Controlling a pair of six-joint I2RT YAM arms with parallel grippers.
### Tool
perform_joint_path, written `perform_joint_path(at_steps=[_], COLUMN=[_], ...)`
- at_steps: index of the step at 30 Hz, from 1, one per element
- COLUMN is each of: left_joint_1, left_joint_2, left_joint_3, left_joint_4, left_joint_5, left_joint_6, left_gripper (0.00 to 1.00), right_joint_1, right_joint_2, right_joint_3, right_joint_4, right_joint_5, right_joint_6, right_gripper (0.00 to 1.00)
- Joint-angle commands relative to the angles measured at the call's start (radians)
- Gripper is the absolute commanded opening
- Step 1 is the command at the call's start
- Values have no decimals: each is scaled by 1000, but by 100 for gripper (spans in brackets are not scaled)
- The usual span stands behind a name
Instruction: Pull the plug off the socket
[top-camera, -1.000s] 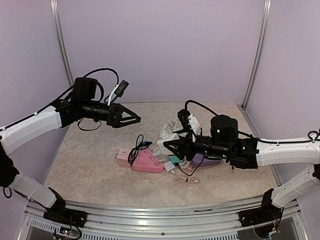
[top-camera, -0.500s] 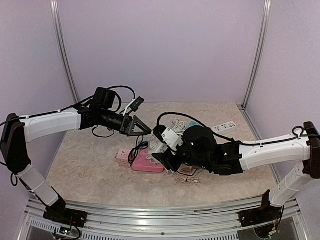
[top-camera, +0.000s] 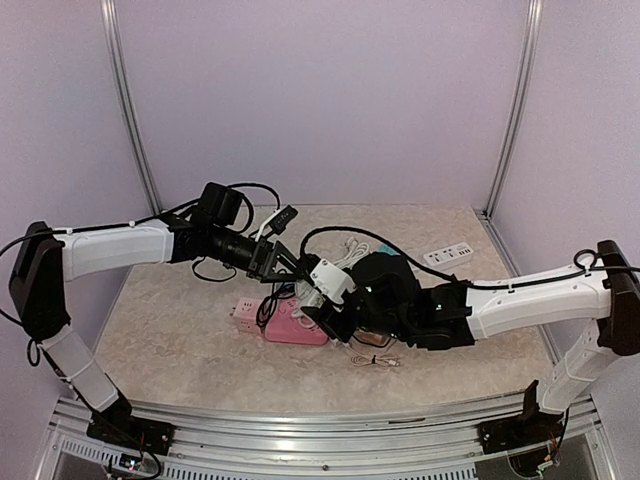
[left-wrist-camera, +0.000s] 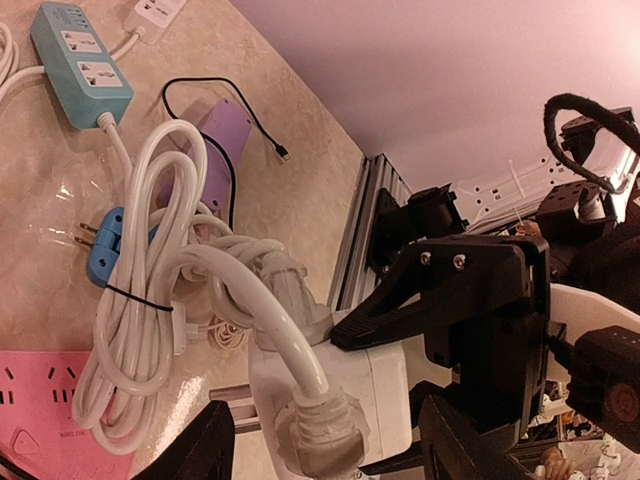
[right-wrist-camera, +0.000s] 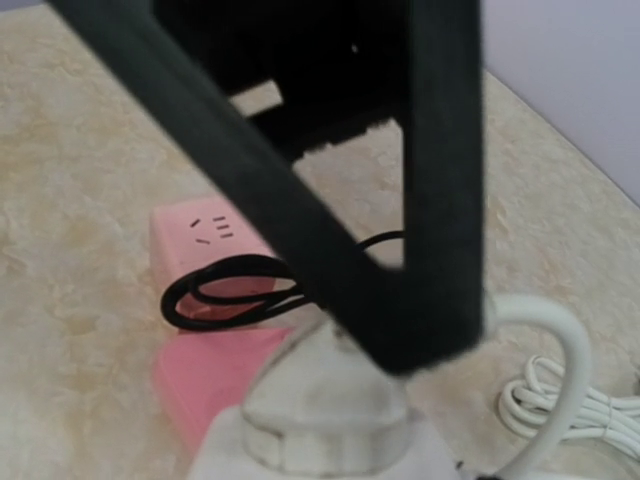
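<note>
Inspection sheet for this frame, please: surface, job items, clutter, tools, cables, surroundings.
Surface: beige marbled table, crowded at the middle.
Job's things: white socket block held off the table; white plug seated in it.
Clutter: pink power strip, pink cube socket, teal strip, purple strip, blue adapter, white strip.
Tools: right tool clamps the block; left tool open, straddling the plug.
Cables: bundled white cord; thin black lead.
Surroundings: lilac walls, metal frame rail.

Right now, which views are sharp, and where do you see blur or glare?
Top external: evenly lit, sharp, some glare on the metal rail. Left wrist: white cable and white socket crisp. Right wrist: black finger near the lens blurred, white plug soft.
</note>
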Motion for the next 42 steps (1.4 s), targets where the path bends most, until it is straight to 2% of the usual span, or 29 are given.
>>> perform_joint_path(at_steps=[1,6,16,24,34,42], left_joint_1=[-9,-13,-29,-33,-33,-30], left_joint_2=[21,24,30,28,24,9], left_joint_3=[26,25,35,39,44,49], left_joint_4=[-7,-7,-36,-59,-72,-83], left_joint_5=[-7,-11,-59,-105,-123,-91], left_joint_6=[-6,-6,12,22,31,64], left_gripper=[59,46,33,15,0,0], right_joint_1=[22,29,37,46,51,51], right_joint_2=[3,18,57,92,128,72], right_joint_3=[72,87,125,156,187,116], right_joint_4=[81,70,29,6,-23,55], right_joint_5=[41,59,147,218,304,233], right_joint_6=[-55,-68,-85,-95,-98,-92], right_gripper=[0,0,0,0,0,0])
